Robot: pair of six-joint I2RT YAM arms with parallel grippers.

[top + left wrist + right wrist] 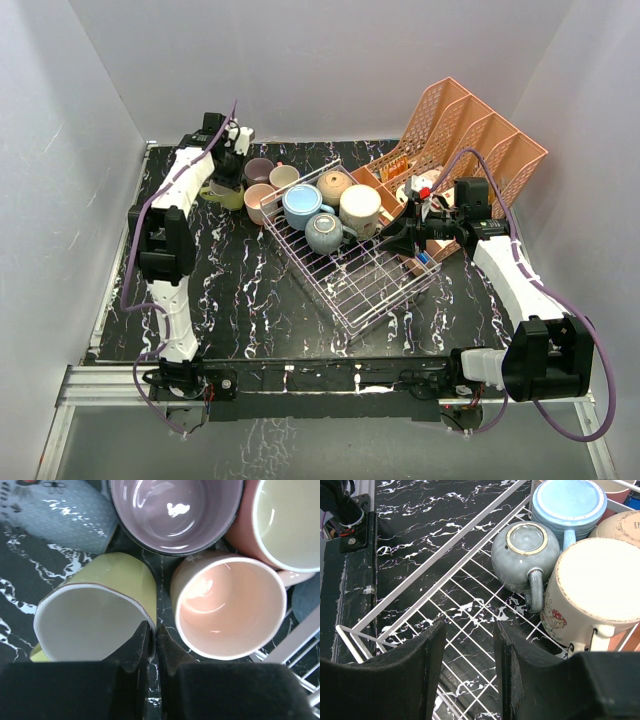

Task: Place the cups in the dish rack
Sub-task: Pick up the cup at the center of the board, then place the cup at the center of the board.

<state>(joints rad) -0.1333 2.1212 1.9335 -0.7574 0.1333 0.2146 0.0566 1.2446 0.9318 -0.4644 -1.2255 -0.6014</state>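
Right gripper (469, 630) is held part-open and empty over the bare near end of the dish rack (445, 545). Upside-down cups, the grey cup (524, 555) nearest, are packed at its far end. Beyond, on the table (240, 290) left of the rack, the left gripper (152, 630) is clamped on the yellow cup (115, 580) at its rim. The pick is judged under way. A short pull towards the front left, clear of the pink cup (230, 610), is called for next.
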